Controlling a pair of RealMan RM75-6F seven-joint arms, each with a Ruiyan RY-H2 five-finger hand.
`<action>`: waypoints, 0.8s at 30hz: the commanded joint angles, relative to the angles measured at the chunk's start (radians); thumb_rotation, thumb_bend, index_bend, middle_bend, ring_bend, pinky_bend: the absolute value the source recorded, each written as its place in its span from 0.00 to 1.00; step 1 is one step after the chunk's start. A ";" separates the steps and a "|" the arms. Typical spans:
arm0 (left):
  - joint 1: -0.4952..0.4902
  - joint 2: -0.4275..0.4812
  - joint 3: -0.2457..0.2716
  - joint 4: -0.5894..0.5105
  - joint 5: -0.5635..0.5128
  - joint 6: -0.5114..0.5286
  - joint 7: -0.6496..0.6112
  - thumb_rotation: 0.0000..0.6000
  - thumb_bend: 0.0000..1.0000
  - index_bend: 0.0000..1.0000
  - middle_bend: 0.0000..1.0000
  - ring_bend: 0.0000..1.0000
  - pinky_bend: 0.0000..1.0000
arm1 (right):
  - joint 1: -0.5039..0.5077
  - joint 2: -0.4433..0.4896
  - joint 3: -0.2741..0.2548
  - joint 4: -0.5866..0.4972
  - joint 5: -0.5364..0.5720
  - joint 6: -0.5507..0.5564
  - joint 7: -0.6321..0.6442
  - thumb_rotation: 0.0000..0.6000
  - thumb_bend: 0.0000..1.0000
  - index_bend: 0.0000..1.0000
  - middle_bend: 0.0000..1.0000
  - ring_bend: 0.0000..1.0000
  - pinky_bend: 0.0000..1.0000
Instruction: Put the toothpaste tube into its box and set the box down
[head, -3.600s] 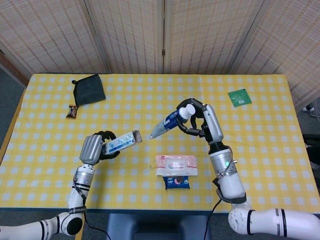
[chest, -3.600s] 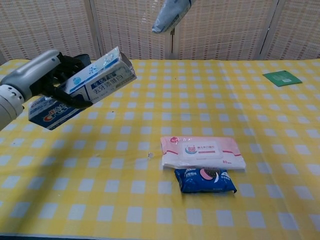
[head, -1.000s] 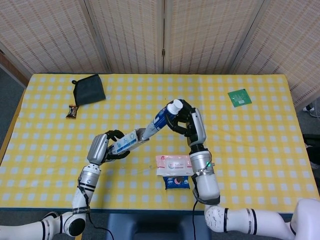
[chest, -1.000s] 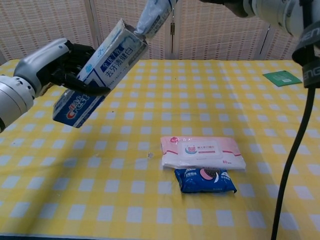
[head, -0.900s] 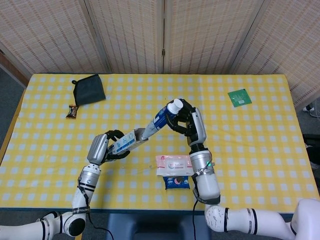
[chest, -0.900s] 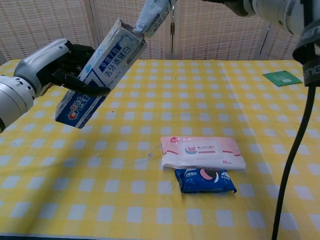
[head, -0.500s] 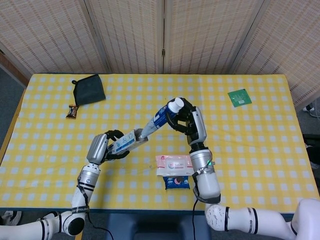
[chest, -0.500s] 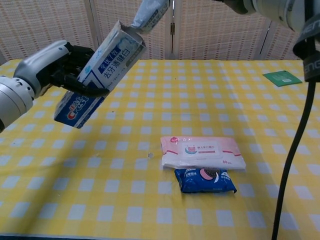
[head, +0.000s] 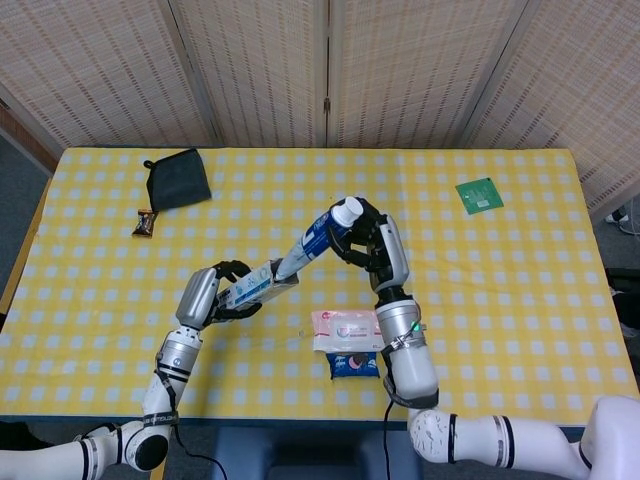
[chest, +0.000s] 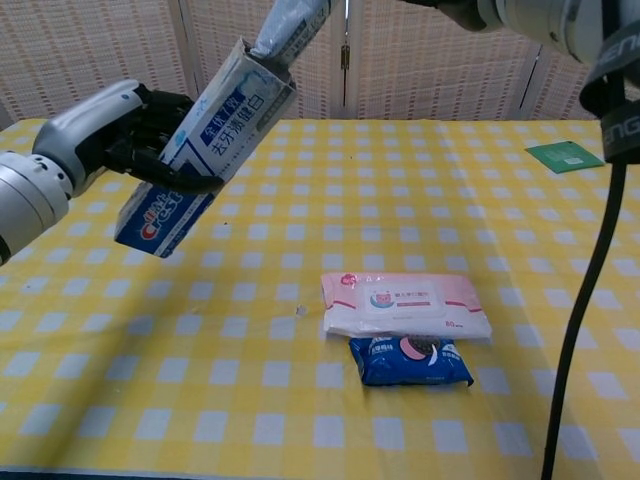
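1. Nearest, a blue biscuit packet (chest: 411, 362) lies on the table (chest: 560, 300), touching the pink wet-wipes pack (chest: 405, 304) just beyond it. Risk: a dropped tube or box would land close to these.
2. Left of centre, the left hand (chest: 130, 140) is clamped around the toothpaste box (chest: 205, 140), held clear of the table and tilted, open end up and to the right.
3. Contents: the crimped end of the toothpaste tube (head: 315, 240) is just inside the box mouth; most of the tube is still outside.
4. Farther right, the right hand (head: 372, 245) is closed on the tube near its white cap.
5. Risk: if tube and box axes diverge, the tail may jam on the mouth edge or flap and buckle.
6. Risk: a hard push could slide the box through the left hand's hold.
7. Farthest, a black pouch (head: 178, 179) and a green card (head: 479, 194) lie well apart.
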 joint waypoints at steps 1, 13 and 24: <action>-0.003 0.005 0.004 0.000 0.006 -0.008 -0.008 1.00 0.69 0.52 0.55 0.42 0.46 | -0.002 0.004 0.004 -0.014 0.014 0.005 -0.007 1.00 0.52 0.79 0.68 0.61 0.81; -0.013 0.006 0.000 0.016 0.033 -0.010 -0.051 1.00 0.75 0.52 0.55 0.42 0.45 | -0.001 0.007 -0.012 0.002 0.019 0.000 -0.019 1.00 0.52 0.79 0.68 0.61 0.81; -0.017 0.022 -0.008 0.004 0.035 -0.012 -0.071 1.00 0.80 0.51 0.53 0.41 0.44 | 0.009 0.001 -0.037 0.040 -0.005 -0.052 0.000 1.00 0.52 0.79 0.68 0.60 0.81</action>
